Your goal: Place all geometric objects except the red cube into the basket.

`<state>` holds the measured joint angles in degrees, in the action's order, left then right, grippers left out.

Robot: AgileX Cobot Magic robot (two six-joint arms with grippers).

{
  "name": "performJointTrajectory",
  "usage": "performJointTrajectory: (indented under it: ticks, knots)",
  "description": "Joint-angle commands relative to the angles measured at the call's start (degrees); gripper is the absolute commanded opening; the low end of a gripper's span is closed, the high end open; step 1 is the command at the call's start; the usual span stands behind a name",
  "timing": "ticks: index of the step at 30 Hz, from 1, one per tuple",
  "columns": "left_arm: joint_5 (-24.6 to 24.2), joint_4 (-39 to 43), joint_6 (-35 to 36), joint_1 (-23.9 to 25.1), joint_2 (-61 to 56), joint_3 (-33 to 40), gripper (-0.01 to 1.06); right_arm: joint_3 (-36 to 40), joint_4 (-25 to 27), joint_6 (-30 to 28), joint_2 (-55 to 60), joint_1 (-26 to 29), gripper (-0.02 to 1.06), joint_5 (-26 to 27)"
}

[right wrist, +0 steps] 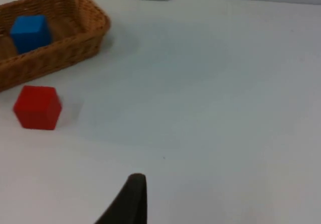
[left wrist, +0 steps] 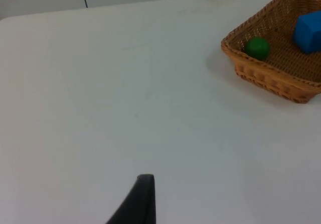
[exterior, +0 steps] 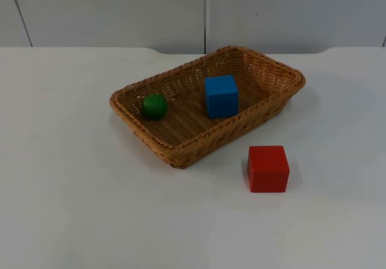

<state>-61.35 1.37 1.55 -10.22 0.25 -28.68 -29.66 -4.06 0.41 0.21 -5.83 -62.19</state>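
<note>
Green ball [exterior: 154, 106] and blue cube [exterior: 221, 96] lie in the wicker basket [exterior: 274, 97]; red cube [exterior: 268, 169] sits outside on the counter [exterior: 66, 190] (rightly excluded). Both claws wait back; grip state unreadable.

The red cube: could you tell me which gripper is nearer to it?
Right. The red cube lies on the table before the right gripper; the left gripper faces the basket instead.

top view looks down and forward over the white table [exterior: 72, 208] to the grey wall. both wrist views sit low and well back, facing the wicker basket [exterior: 181, 154] [left wrist: 271, 76] [right wrist: 60, 53]; all share its blue cube [exterior: 221, 96] [left wrist: 308, 31] [right wrist: 30, 32].
</note>
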Motion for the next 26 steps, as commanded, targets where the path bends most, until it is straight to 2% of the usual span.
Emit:
performJointTrajectory:
  ticks: [1, 16, 26]
  knots:
    - [-0.19, -0.47, 0.60, 0.24, -0.25, 0.26, 1.05, 0.10, 0.21, 0.01, -0.21, 1.90, 1.05, 0.57]
    - [-0.19, -0.47, 0.59, 0.58, -0.25, 0.26, 1.05, 0.10, 0.21, 0.01, -0.21, 2.20, 1.05, 0.57]
    - [-0.19, -0.47, 0.46, 11.37, -0.25, 0.26, 1.05, 0.10, 0.21, 0.01, -0.21, 2.20, 1.05, 0.57]
